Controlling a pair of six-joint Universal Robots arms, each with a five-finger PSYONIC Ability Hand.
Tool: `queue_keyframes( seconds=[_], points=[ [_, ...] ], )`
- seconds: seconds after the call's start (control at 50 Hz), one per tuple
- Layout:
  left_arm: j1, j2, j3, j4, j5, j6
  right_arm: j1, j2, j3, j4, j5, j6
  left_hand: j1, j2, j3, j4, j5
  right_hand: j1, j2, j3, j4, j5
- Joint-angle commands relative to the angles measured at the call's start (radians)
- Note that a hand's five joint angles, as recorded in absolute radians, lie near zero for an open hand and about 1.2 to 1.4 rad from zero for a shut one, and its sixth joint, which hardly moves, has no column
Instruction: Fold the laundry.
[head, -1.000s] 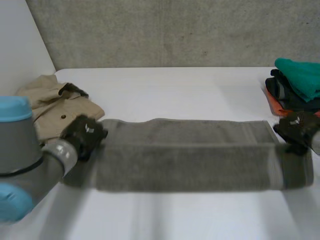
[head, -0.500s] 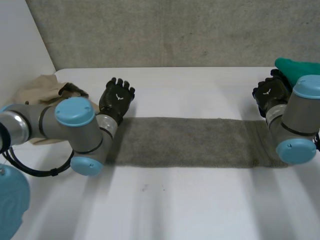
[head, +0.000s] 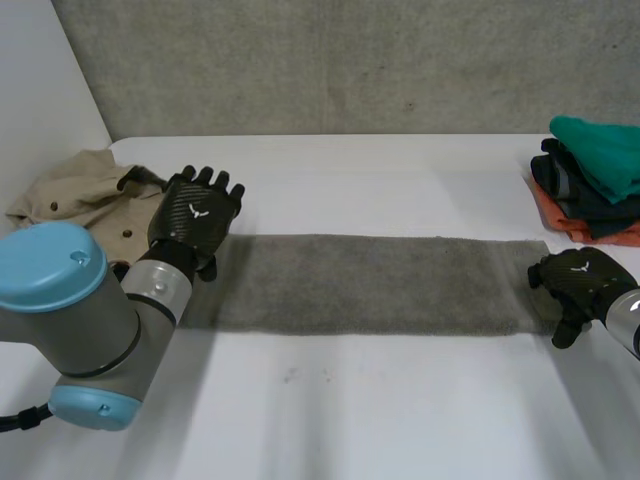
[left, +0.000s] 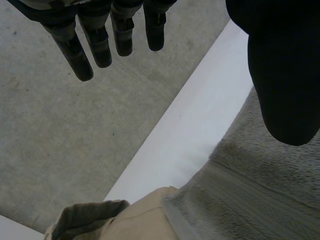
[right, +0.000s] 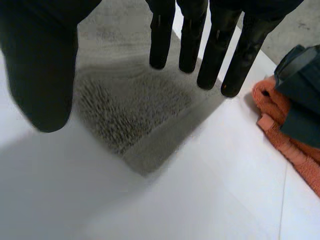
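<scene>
the white table (head: 400, 420) carries everything we see. across its middle lies the grey towel (head: 380, 285), folded into a long flat strip running from near the left edge almost to the right edge, its long sides parallel to the table's front edge. the robot's left arm (head: 75, 320) rises large over the front left part of the table.

at the far left corner a beige garment (head: 75, 195) lies crumpled, its collar up, and it meets the towel's left end; in the left wrist view its fabric (left: 125, 220) lies right against the towel's edge (left: 260, 190). at the right edge, towards the far side, sits a stack of folded clothes (head: 595, 180): teal on top, dark in the middle, orange beneath.

the left hand (head: 195, 215) is above the towel's left end, by its far corner, with fingers (left: 100, 45) straight and slightly spread, the thumb well apart, holding nothing. the right hand (head: 578, 282) is at the towel's right end, by the front corner. its fingers (right: 215, 50) are straight and close side by side, the thumb apart, with the towel's corner (right: 130, 115) below them; it looks lifted clear of the cloth, though we cannot be certain.
</scene>
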Motion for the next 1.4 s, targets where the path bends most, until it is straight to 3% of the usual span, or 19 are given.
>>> queue_keyframes(
  seconds=[0.02, 0.24, 0.34, 0.46, 0.62, 0.72, 0.78, 0.84, 0.94, 0.96, 0.98, 1.0, 1.02, 1.12, 1.18, 1.28, 1.4],
  points=[
    [-0.001, -0.004, 0.0, 0.0, -0.001, -0.005, -0.015, 0.071, -0.013, -0.094, -0.001, -0.007, -0.023, -0.03, -0.035, -0.029, -0.049, 0.957, 0.901, 0.891, 0.89, 0.908],
    [0.002, 0.025, -0.002, -0.008, -0.009, -0.005, -0.1, 0.045, -0.019, -0.116, 0.112, -0.031, -0.023, -0.03, -0.035, -0.029, -0.049, 1.002, 0.946, 0.937, 0.935, 0.953],
    [0.007, 0.052, -0.014, -0.01, -0.006, -0.005, -0.213, 0.037, -0.021, -0.128, 0.147, -0.207, -0.023, -0.03, -0.035, -0.029, -0.049, 1.002, 0.946, 0.937, 0.935, 0.953],
    [0.019, 0.085, -0.028, -0.017, -0.007, -0.008, -0.221, 0.025, -0.045, -0.134, 0.157, -0.321, -0.023, -0.03, -0.035, -0.029, -0.049, 1.002, 0.946, 0.937, 0.935, 0.953],
    [0.054, 0.144, -0.049, -0.03, -0.006, -0.016, 0.127, -0.053, -0.127, -0.234, 0.137, -0.157, -0.023, -0.03, -0.035, -0.029, -0.049, 1.002, 0.946, 0.937, 0.935, 0.953],
    [0.079, 0.177, -0.057, -0.034, -0.007, -0.048, 0.437, -0.038, -0.202, -0.315, 0.033, -0.117, -0.023, -0.03, -0.035, -0.029, -0.049, 1.002, 0.946, 0.937, 0.935, 0.953],
    [0.091, 0.197, -0.068, -0.042, -0.006, -0.071, 0.636, 0.075, -0.258, -0.332, -0.064, -0.126, -0.023, -0.03, -0.035, -0.029, -0.049, 1.002, 0.946, 0.937, 0.935, 0.953],
    [0.096, 0.2, -0.074, -0.048, -0.004, -0.085, 0.745, 0.179, -0.317, -0.338, -0.127, -0.13, -0.023, -0.03, -0.035, -0.029, -0.049, 1.002, 0.946, 0.937, 0.935, 0.953],
    [0.096, 0.199, -0.085, -0.053, -0.003, -0.093, 0.83, 0.296, -0.363, -0.338, -0.159, -0.139, -0.023, -0.03, -0.035, -0.029, -0.049, 1.002, 0.946, 0.937, 0.935, 0.953],
    [0.094, 0.194, -0.085, -0.053, -0.003, -0.093, 0.833, 0.315, -0.369, -0.34, -0.149, -0.137, -0.023, -0.03, -0.035, -0.029, -0.049, 0.916, 0.86, 0.851, 0.849, 0.867],
    [0.094, 0.193, -0.085, -0.053, -0.003, -0.093, 0.833, 0.316, -0.375, -0.337, -0.139, -0.134, -0.023, -0.03, -0.035, -0.029, -0.049, 0.581, 0.525, 0.516, 0.514, 0.532],
    [0.091, 0.191, -0.085, -0.053, -0.001, -0.093, 0.831, 0.313, -0.386, -0.332, -0.112, -0.125, -0.023, -0.03, -0.035, -0.029, -0.049, 0.043, -0.013, -0.023, -0.024, -0.006],
    [0.089, 0.19, -0.085, -0.053, -0.001, -0.093, 0.831, 0.309, -0.386, -0.327, -0.092, -0.117, -0.023, -0.03, -0.035, -0.029, -0.049, -0.088, -0.144, -0.153, -0.154, -0.136],
    [0.077, 0.185, -0.071, -0.051, -0.001, -0.093, 0.816, 0.209, -0.342, -0.329, 0.055, 0.04, -0.023, -0.03, -0.035, -0.029, -0.049, -0.142, -0.198, -0.207, -0.209, -0.19],
    [0.059, 0.179, -0.059, -0.048, -0.001, -0.091, 0.715, 0.107, -0.285, -0.321, 0.107, 0.218, -0.023, -0.03, -0.035, -0.029, -0.049, -0.197, -0.253, -0.263, -0.264, -0.246],
    [-0.01, 0.141, -0.016, -0.046, -0.003, -0.091, 0.563, 0.013, -0.194, -0.19, 0.103, 0.422, -0.023, -0.03, -0.035, -0.029, -0.049, -0.168, -0.224, -0.234, -0.235, -0.217],
    [-0.046, 0.108, 0.004, -0.046, -0.007, -0.09, 0.469, 0.023, -0.081, -0.096, 0.108, 0.397, -0.023, -0.03, -0.035, -0.029, -0.049, -0.048, -0.104, -0.114, -0.115, -0.097]
  ],
)
